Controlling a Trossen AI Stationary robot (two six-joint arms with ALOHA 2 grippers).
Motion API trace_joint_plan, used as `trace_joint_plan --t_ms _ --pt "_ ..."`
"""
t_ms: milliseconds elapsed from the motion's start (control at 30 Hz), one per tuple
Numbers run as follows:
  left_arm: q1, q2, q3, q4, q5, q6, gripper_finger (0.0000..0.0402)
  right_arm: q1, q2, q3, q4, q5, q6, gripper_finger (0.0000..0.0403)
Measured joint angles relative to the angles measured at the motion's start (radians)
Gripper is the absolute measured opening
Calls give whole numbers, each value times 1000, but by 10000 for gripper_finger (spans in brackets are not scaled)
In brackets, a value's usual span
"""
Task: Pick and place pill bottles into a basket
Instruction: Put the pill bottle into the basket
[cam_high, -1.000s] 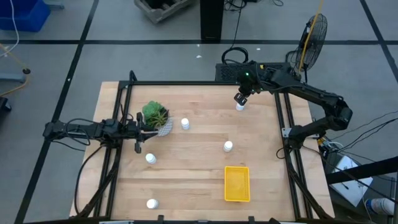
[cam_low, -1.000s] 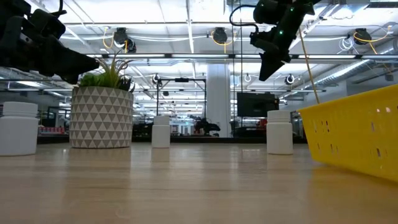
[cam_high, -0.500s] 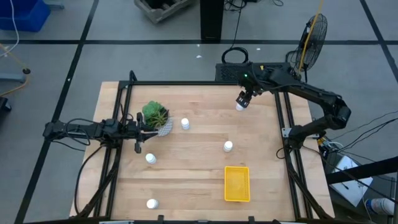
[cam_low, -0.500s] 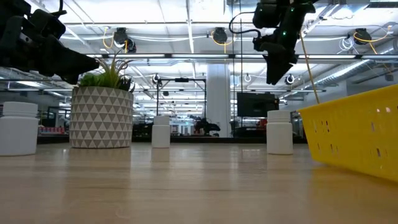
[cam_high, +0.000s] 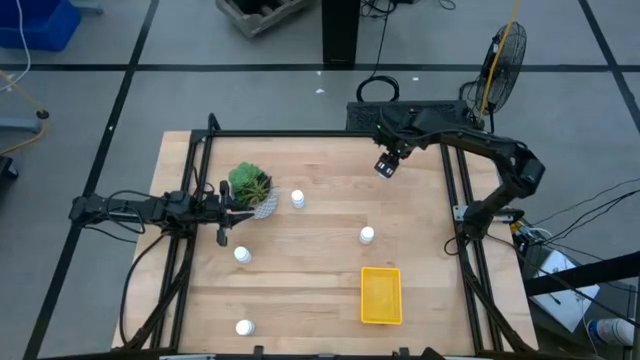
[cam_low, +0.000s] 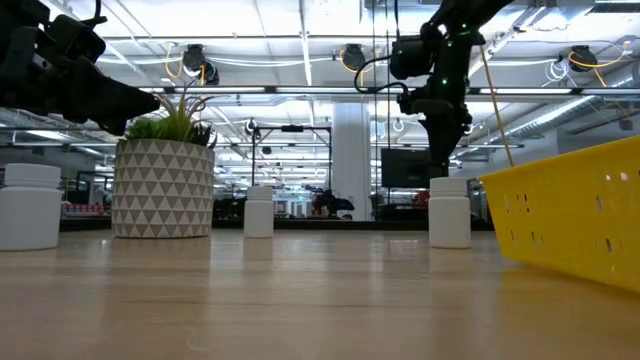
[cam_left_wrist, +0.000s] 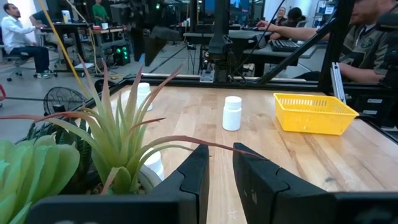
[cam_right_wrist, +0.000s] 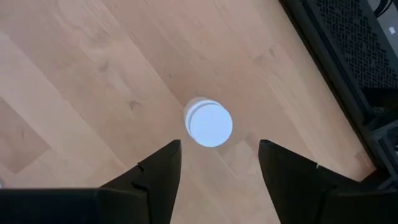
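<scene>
High view: a pale wooden table (cam_high: 300, 270) with visible grain, framed by black metal rails; two dark arms reach in from opposite sides
Right gripper (cam_high: 386, 165): hangs over the far right part of the table, pointing down; the right wrist view shows its two dark angular fingers (cam_right_wrist: 158, 171) spread wide with nothing between them
Bottle below the right gripper (cam_right_wrist: 208, 122): a small white cylinder with a round smooth cap, seen from above; it stands upright on bare wood beyond the parted fingers, untouched; the gripper hides it in the high view
Other pill bottles: four more small white capped cylinders stand apart on the table; one just beside the plant (cam_high: 298, 199); one near the table's middle right (cam_high: 367, 236); one near the left gripper (cam_high: 242, 254); one at the near left edge (cam_high: 244, 327)
Basket (cam_high: 381, 295): a shallow rectangular bright-yellow plastic tray with perforated walls; it sits at the near right of the table, holding no bottles
Left gripper (cam_high: 222, 212): waits well above the table at the left edge beside the plant; its fingers are slightly parted, holding nothing
Plant (cam_high: 249, 187): spiky green leaves in a white pot patterned with triangles
</scene>
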Motion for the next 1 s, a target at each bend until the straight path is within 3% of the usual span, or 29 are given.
trace_joint_plan --t_ms 600,1000 --pt "0 0 -1 0 5 -1 77 -13 39 -3 36 7 -25 238" --pt "0 0 -1 -1 6 -5 77 -13 39 -102 113 6 -28 238"
